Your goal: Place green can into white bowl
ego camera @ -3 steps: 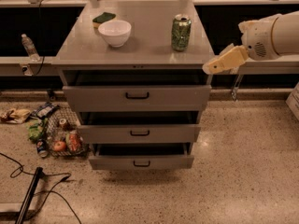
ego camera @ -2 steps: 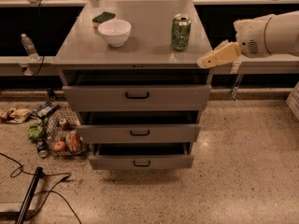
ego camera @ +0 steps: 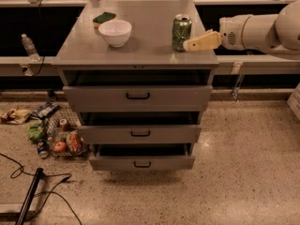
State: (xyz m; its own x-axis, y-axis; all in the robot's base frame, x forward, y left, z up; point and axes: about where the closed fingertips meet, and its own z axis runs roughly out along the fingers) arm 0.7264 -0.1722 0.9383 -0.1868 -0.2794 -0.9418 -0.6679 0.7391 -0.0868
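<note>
Arm (ego camera: 262, 31): white and thick, it comes in from the right edge and reaches left, roughly level, at the height of the counter top.
Gripper (ego camera: 188, 44): tan and tapered, it points left from the white wrist. Its tip sits at the lower right side of the green can, over the counter's right part.
Jaws: they read as one tan shape, so I cannot tell whether they are wide or narrow, or whether the tip touches the can.
Green can (ego camera: 181, 32): stands upright on the right part of the counter, silver top up.
White bowl (ego camera: 115, 32): sits upright on the left part of the counter, well apart from the can.
Green sponge (ego camera: 104, 17): lies flat just behind the bowl.
Counter (ego camera: 150, 48): grey top of a cabinet.
Drawers (ego camera: 138, 96): three, each pulled partly out, all about equally far.
Floor litter (ego camera: 56, 135): a small heap of wrappers and packets left of the cabinet.
Water bottle (ego camera: 29, 46): on the ledge to the left.
</note>
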